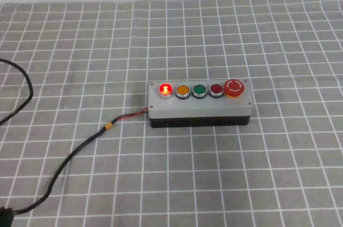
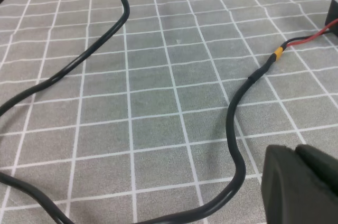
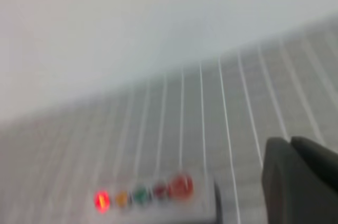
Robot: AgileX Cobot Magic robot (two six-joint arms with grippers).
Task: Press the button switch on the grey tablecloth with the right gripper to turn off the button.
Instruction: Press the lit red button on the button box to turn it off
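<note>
Five caps crowd the button switch [image 1: 199, 104], so the right claw [image 3: 301, 182], jaw state unclear, should descend squarely on the lit button [image 1: 165, 89].

Grey tablecloth [image 1: 80, 50], thin white grid. Light-grey button switch [image 1: 199, 106], black base; 5 buttons: glowing red button [image 1: 165, 89], orange, green, dark red, large red.

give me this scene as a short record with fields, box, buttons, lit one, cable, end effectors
surface: grey tablecloth with white grid lines
box: button switch, light-grey top, black base
buttons: five in a row, from the left: bright red, orange, green, dark red, large red mushroom
lit: the button at the left end, glowing red
cable: black-red cable leaving the box's left side
end effectors: only the tip of the left one visible in the high view; open or shut cannot be told
</note>
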